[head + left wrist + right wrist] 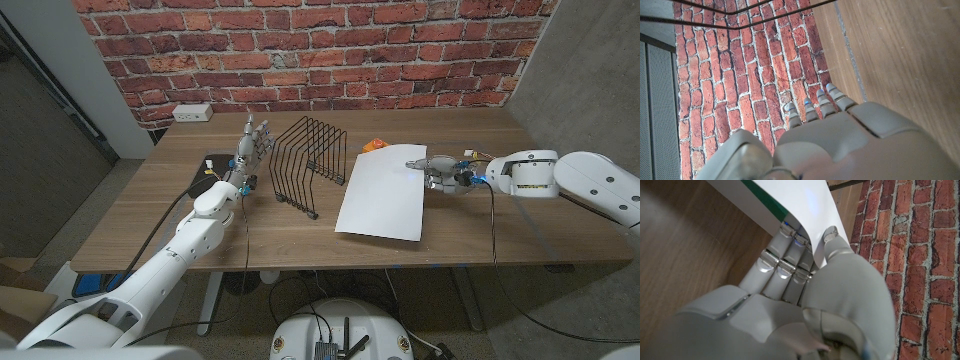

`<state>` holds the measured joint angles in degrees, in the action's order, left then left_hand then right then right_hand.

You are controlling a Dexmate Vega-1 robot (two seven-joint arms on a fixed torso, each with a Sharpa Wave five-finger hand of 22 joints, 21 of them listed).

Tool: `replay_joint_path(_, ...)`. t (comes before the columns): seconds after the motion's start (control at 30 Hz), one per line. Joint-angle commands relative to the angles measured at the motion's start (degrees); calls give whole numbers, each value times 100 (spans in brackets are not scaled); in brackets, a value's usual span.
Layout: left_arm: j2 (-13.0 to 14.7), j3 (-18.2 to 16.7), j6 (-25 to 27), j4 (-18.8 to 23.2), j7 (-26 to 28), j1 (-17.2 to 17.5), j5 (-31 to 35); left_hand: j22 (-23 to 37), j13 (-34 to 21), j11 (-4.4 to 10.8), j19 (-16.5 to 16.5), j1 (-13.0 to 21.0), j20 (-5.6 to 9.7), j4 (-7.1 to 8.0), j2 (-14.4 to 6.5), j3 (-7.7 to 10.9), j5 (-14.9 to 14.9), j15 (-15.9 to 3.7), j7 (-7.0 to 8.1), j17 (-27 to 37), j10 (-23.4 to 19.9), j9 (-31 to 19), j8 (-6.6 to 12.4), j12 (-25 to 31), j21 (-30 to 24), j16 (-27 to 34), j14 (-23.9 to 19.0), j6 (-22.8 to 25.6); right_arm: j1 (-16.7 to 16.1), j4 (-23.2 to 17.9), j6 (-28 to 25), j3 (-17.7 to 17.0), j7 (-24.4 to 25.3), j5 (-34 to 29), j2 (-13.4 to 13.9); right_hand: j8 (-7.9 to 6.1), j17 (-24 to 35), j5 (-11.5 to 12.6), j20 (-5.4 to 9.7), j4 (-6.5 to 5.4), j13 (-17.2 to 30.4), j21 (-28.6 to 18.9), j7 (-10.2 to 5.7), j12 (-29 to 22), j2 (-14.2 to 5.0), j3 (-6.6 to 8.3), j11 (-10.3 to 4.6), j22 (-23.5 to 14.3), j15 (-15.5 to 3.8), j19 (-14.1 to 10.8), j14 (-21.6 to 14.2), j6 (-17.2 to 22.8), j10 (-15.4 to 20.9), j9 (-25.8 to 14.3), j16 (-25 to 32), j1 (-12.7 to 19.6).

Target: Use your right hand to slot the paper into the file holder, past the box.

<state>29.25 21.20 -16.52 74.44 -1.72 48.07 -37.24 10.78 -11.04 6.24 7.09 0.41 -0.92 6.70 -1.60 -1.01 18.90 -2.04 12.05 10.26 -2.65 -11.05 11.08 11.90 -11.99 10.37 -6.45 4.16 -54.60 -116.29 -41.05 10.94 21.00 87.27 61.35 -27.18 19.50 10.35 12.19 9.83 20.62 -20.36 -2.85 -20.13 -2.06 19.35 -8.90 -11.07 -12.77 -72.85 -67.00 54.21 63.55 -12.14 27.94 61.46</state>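
Observation:
A white sheet of paper (382,195) hangs tilted over the middle of the table, its right edge pinched by my right hand (436,172). In the right wrist view the thumb (832,237) presses on top of the paper (790,200) with the other fingers underneath. The black wire file holder (310,165) stands just left of the paper, its slots empty. An orange box (374,146) peeks out behind the paper's far edge. My left hand (252,145) stands upright left of the holder, fingers apart and holding nothing; its fingertips (812,107) point at the brick wall.
A white power strip (192,113) lies at the table's far left corner. A small black object (211,161) sits near my left hand. Cables run along my left arm. The brick wall rises behind the table's far edge.

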Motion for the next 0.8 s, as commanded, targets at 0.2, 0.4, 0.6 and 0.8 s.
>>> replay_joint_path(0.2,0,-1,-2,3,1,3,-1,33,-33,43,40,-4,9,37,-51,6,11,4,51,15,4,-31,34,44,-48,35,-50,0,125,-408,-52,-71,142,-197,260,-54,38,-17,-4,-33,59,-54,8,-37,5,21,-15,-24,-15,28,-75,59,71,-24,-7,78)
replay_joint_path(0.4,0,0,-3,1,1,3,-1,33,-33,46,40,-4,8,37,-51,7,11,6,51,15,6,-31,35,43,-48,36,-52,1,235,-530,-156,-52,192,-289,367,-58,52,-19,0,-42,85,-64,15,-32,8,15,-29,-28,-15,41,-85,57,71,-25,-14,76)
replay_joint_path(0.6,-2,0,-7,-5,-1,2,0,33,-33,46,36,-3,9,37,-52,7,12,3,51,15,5,-31,36,43,-46,36,-51,3,174,-666,-117,-133,295,-340,437,-60,64,-18,0,-44,112,-73,20,-27,8,14,-32,-33,-16,57,-86,52,70,-27,-27,88)
replay_joint_path(0.8,-2,0,-7,-4,-1,3,0,33,-33,37,36,-4,9,37,-52,7,11,7,51,15,11,-31,36,41,-46,37,-55,5,97,-846,-117,-272,425,-402,595,-68,84,-19,1,-47,143,-86,23,-24,6,12,-23,-39,-18,72,-99,56,76,-30,-32,100)
